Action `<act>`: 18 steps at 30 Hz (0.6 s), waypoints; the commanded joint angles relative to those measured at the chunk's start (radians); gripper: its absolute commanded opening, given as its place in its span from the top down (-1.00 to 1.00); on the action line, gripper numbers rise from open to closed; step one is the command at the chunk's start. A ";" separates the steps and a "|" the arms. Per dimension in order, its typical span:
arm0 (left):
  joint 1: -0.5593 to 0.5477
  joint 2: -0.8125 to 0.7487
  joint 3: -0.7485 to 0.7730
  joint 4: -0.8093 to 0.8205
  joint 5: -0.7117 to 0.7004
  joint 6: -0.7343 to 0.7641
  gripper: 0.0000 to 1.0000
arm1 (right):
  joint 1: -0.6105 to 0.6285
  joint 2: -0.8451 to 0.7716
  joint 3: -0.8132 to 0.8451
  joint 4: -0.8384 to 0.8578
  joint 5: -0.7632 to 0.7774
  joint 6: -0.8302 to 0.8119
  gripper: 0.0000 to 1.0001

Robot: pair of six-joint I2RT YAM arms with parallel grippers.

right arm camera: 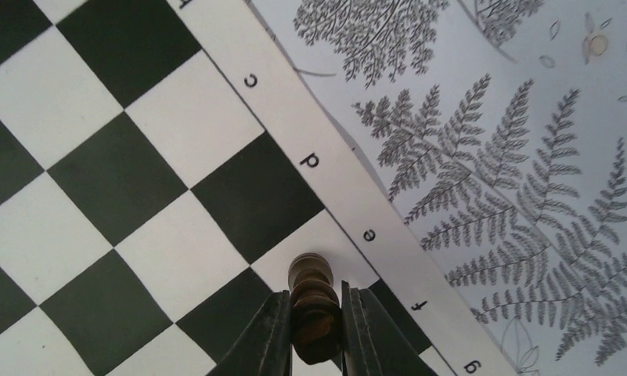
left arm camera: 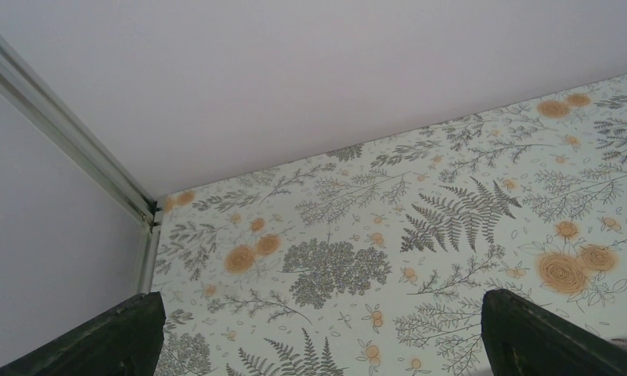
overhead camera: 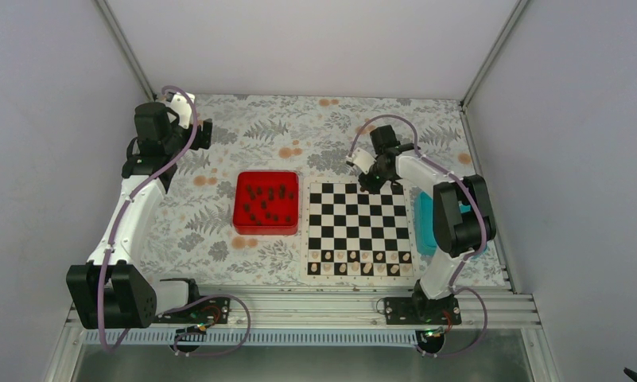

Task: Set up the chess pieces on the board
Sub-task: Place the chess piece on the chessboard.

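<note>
From above, the board (overhead camera: 359, 219) is lying flat on the flowered cloth (overhead camera: 219, 239). Just beside the board's left edge a red tray (overhead camera: 239, 203) is holding the dark pieces (overhead camera: 267, 204), scattered loosely. Pale pieces (overhead camera: 361, 261) are standing along the board's two nearest rows, and a teal tray (overhead camera: 425, 231) is showing at the board's right edge, partly behind the right arm. The right gripper (overhead camera: 372, 185) is hanging over the board's far edge (its jaws are too small to read from up here). The left gripper (overhead camera: 206, 133) is sitting well apart from the board, off beyond its far left corner.

In the left wrist view, two dark fingers (left arm camera: 114, 337) are standing wide apart at the bottom corners with nothing between them. They are facing bare cloth and a pale wall (left arm camera: 294, 78), with no part of the board in sight.

In the right wrist view, the jaws are pinching one dark piece (right arm camera: 311, 274) by its upper body, its round base poking out past the fingertips (right arm camera: 267, 337). It is hanging over the board's last row, just inside the lettered border near "e" and "f". Whether it is touching the board cannot be told.
</note>
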 commanded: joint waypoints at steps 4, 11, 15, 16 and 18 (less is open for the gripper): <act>0.006 -0.012 -0.011 0.004 0.012 0.009 -1.00 | -0.006 0.000 -0.039 0.021 -0.019 0.010 0.90; 0.006 -0.011 -0.010 0.005 0.018 0.011 -1.00 | -0.005 -0.010 -0.061 0.027 -0.012 0.007 0.81; 0.007 -0.011 -0.011 0.005 0.018 0.012 -1.00 | -0.006 -0.035 -0.050 0.017 -0.011 0.009 0.52; 0.007 -0.012 -0.012 0.005 0.017 0.012 -1.00 | -0.006 -0.043 -0.042 0.012 -0.010 0.010 0.40; 0.006 -0.011 -0.012 0.006 0.017 0.012 -1.00 | -0.006 -0.066 -0.017 -0.006 -0.010 0.012 0.26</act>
